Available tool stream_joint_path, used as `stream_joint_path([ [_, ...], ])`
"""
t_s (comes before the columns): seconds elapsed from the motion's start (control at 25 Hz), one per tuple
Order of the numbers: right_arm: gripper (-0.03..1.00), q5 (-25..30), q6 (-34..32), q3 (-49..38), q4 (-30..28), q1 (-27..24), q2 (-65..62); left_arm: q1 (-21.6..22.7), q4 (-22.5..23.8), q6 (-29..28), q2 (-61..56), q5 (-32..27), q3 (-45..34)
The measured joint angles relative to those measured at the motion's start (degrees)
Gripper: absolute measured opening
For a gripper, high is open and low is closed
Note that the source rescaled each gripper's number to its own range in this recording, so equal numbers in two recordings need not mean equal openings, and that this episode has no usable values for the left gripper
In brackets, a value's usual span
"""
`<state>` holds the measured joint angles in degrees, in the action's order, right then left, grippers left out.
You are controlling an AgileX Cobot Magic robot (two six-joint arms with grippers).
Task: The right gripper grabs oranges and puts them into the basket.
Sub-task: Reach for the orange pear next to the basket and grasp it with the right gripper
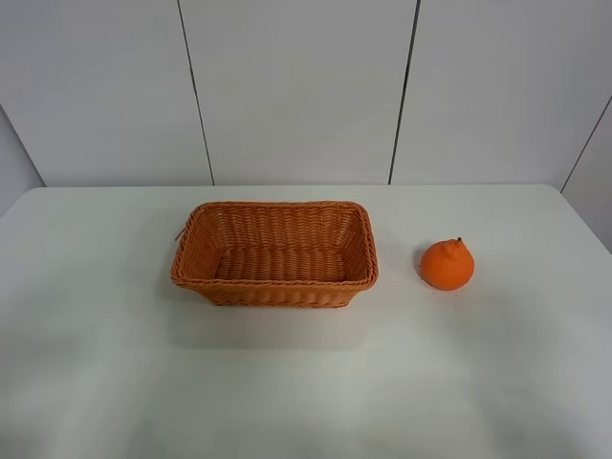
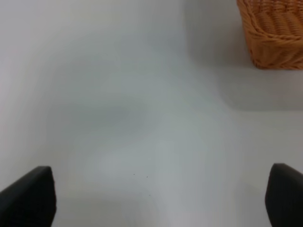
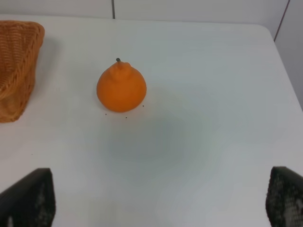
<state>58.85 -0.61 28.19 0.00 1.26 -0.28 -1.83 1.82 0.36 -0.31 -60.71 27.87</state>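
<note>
The orange (image 1: 447, 264) stands upright on the white table, to the right of the empty wicker basket (image 1: 274, 213) and apart from it. Neither arm shows in the exterior high view. In the right wrist view the orange (image 3: 121, 87) lies ahead of my right gripper (image 3: 156, 198), whose black fingertips (image 3: 28, 198) stand wide apart and empty; a basket corner (image 3: 16, 66) shows at the side. In the left wrist view my left gripper (image 2: 156, 198) is open and empty over bare table, with a basket corner (image 2: 274, 33) ahead.
The white table (image 1: 306, 382) ends at a pale panelled wall (image 1: 296, 86) behind. Its right edge (image 1: 583, 225) runs well away from the orange.
</note>
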Motion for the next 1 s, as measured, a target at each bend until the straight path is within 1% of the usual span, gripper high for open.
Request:
stream_joint_path([
  [0.48, 0.98, 0.00, -0.04, 0.00, 0.00, 0.00, 0.00, 0.00, 0.00, 0.00, 0.00, 0.00, 0.00],
  [0.56, 0.98, 0.05, -0.04, 0.53, 0.34, 0.00, 1.61, 0.00, 0.00, 0.00, 0.00, 0.00, 0.00],
  [0.68, 0.98, -0.09, -0.04, 4.05, 0.61, 0.00, 9.13, 0.00, 0.00, 0.00, 0.00, 0.00, 0.00],
  [1.0, 0.98, -1.00, -0.11, 19.26, 0.66, 0.00, 43.76, 0.00, 0.00, 0.00, 0.00, 0.00, 0.00],
])
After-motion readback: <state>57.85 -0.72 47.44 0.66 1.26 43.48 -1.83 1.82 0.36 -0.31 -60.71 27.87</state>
